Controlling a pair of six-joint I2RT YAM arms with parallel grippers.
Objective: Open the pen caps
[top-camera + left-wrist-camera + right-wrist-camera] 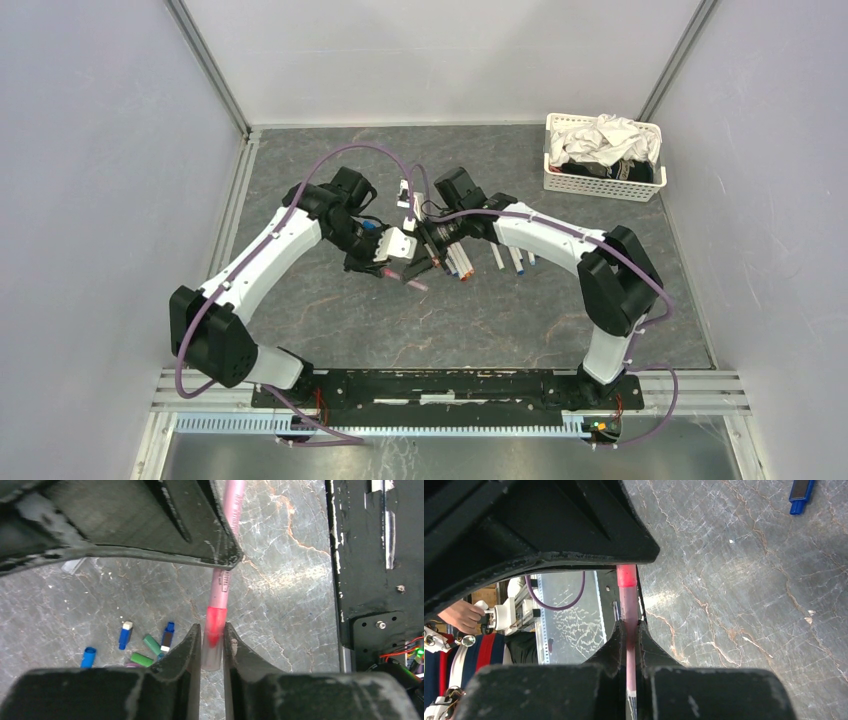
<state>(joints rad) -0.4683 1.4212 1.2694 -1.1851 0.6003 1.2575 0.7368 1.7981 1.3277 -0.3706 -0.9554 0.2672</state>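
Left wrist: left end effector (212, 647) and right end effector (628, 635) clenched on pink pen (223, 580). Looks part done: some pen caps (151, 644) off, this one seemingly on.

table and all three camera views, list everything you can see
table: 1, grey marbled
pink pen: 1, pink with a red end, gripped from both sides at centre
caps: at least 5, three blue, two green, loose on the table
white pens: several, coloured ends, lying right of centre
basket: 1, white, far right corner, cloth inside
left arm, right arm: white and black, near edge
left fingers, right fingers: black, shut on the pink pen
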